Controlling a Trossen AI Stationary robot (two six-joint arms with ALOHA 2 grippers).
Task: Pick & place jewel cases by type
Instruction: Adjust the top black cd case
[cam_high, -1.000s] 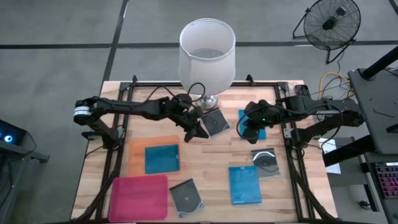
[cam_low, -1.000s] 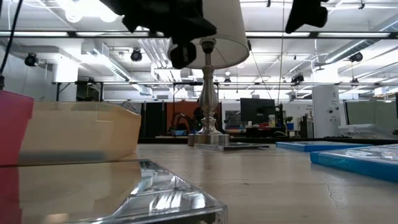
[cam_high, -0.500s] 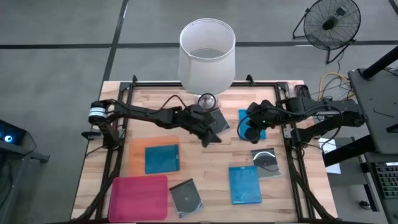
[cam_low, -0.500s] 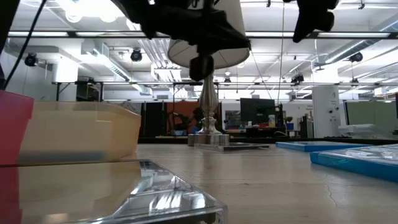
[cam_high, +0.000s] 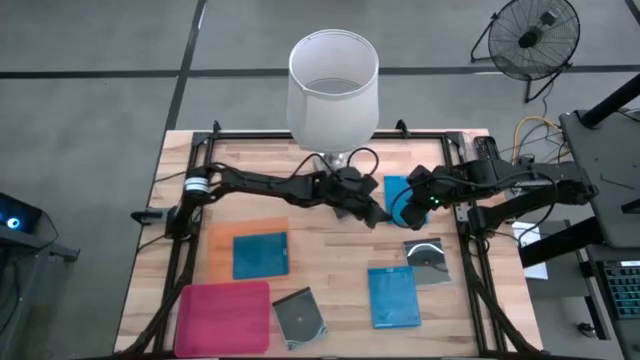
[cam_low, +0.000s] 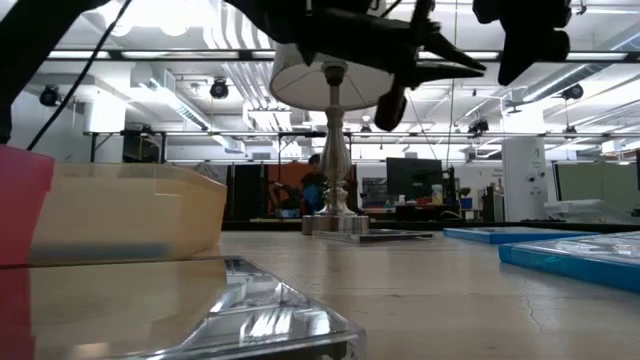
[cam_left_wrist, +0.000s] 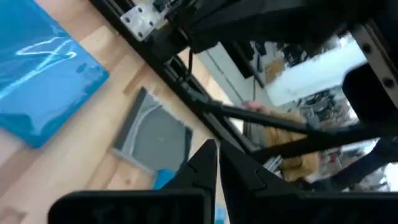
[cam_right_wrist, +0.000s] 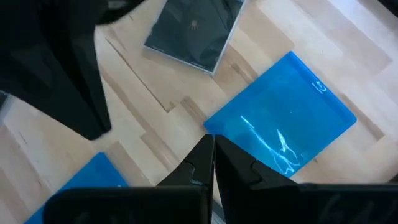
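Observation:
Three blue cases lie flat: one on the orange tray (cam_high: 260, 254), one near the table's front (cam_high: 393, 296), one (cam_high: 397, 187) under my grippers. A grey disc case (cam_high: 428, 260) lies right of centre, another (cam_high: 300, 318) beside the pink tray (cam_high: 225, 316). The third grey case, by the lamp base, is hidden under my left arm in the high view and shows in the low and right wrist views. My left gripper (cam_high: 374, 216) is shut and hangs in the air over mid-table. My right gripper (cam_high: 404, 208) is shut and hovers just to its right, above the blue case.
A tall lamp with a white shade (cam_high: 333, 85) stands at the table's far edge, close behind both arms. Black frame rails (cam_high: 467, 240) run along the table's sides. Bare wood (cam_high: 330, 265) lies between the orange tray and the front blue case.
My left arm has stretched toward the table's right edge, carrying its shut gripper from beside the lamp base to just left of my right gripper, and it now covers the grey case there. My right gripper has shifted slightly right. No case has moved.

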